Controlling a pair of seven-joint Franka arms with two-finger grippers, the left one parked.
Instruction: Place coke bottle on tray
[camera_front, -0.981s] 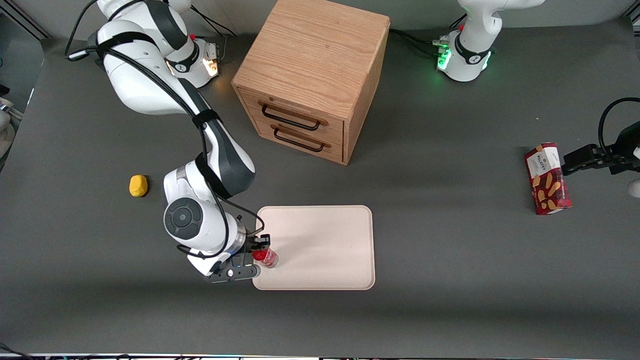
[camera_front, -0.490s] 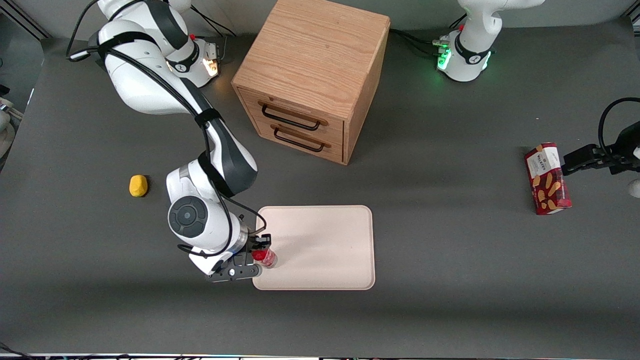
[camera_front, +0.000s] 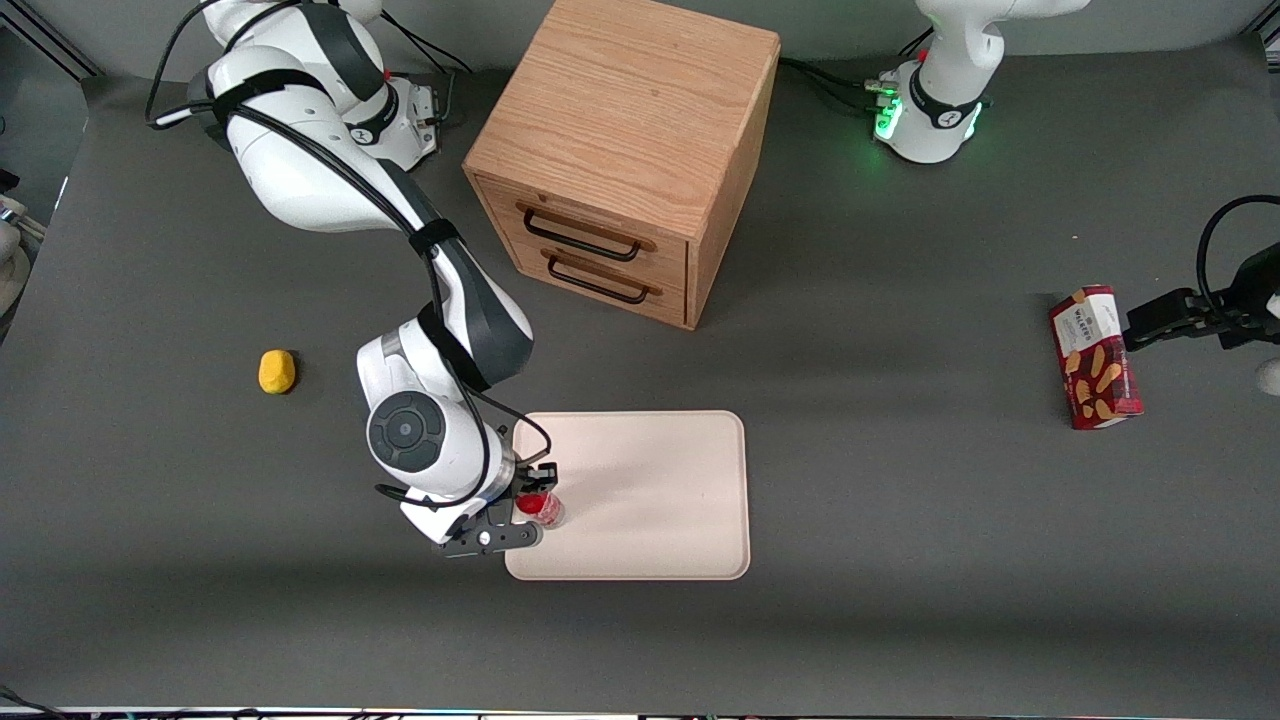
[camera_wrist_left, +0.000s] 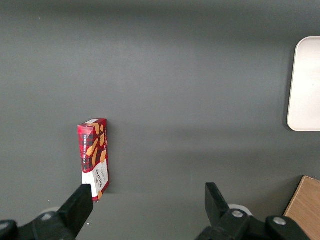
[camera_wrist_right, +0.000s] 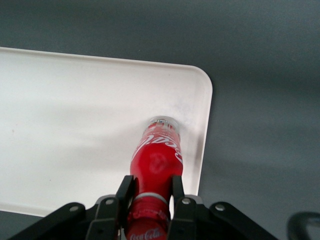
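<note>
From the front, the claw (camera_front: 535, 507) hung over the tray (camera_front: 650, 480) near the corner closest to the working arm's end of the bench (camera_front: 900, 500) and nearest the camera. Only the red cap and a sliver of the coke bottle (camera_front: 541, 508) showed past the arm's wrist there, so the grip itself could not be read from that view. The right wrist view filled this in: the claw (camera_wrist_right: 152, 192) was pinching the coke bottle (camera_wrist_right: 156, 157) at the neck, just under the cap, one dark finger (camera_wrist_right: 125, 190) on each side of it. The bottle's red label with white script ran down to a clear base that sat over the tray (camera_wrist_right: 60, 110), just inside its rounded corner and low rim; whether the base touched the surface could not be told.

The front view showed the wooden drawer cabinet (camera_front: 625, 160), farther from the camera than the tray, and a small yellow lump (camera_front: 277, 371) toward the working arm's end of the bench. A red biscuit box (camera_front: 1095, 357) lay toward the parked arm's end; the left wrist view also caught that box (camera_wrist_left: 94, 157) and one edge of the tray (camera_wrist_left: 305, 85).
</note>
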